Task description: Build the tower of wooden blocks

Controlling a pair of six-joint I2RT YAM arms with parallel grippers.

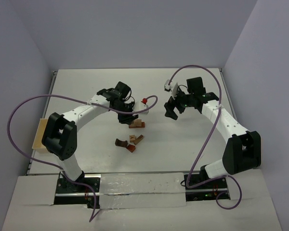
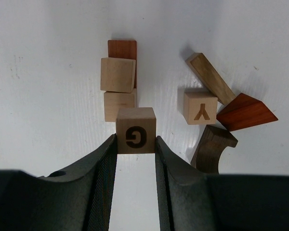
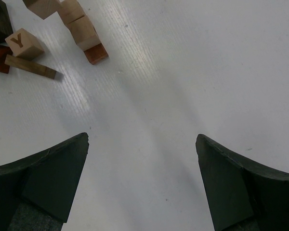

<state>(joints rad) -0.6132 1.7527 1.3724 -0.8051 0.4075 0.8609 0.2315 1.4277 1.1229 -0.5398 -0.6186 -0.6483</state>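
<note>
My left gripper (image 2: pixel 136 140) is shut on a tan cube marked G (image 2: pixel 136 130), held at its fingertips. Just beyond it lie two tan cubes (image 2: pixel 118 75) and a reddish-brown block (image 2: pixel 122 48) in a line. To their right are a tan cube marked Y (image 2: pixel 200 108), a tan stick (image 2: pixel 210 78), a reddish-brown wedge (image 2: pixel 245 111) and a dark brown arch (image 2: pixel 213 148). In the top view my left gripper (image 1: pixel 126 117) is over the line of blocks (image 1: pixel 137 124); the loose blocks (image 1: pixel 130 143) lie nearer. My right gripper (image 1: pixel 172 112) is open and empty, to the right of the blocks (image 3: pixel 84 31).
A pale wooden tray (image 1: pixel 38 135) lies at the table's left edge beside the left arm. A small red-and-white object (image 1: pixel 144 101) sits on the cable just behind the left gripper. Purple cables loop over both arms.
</note>
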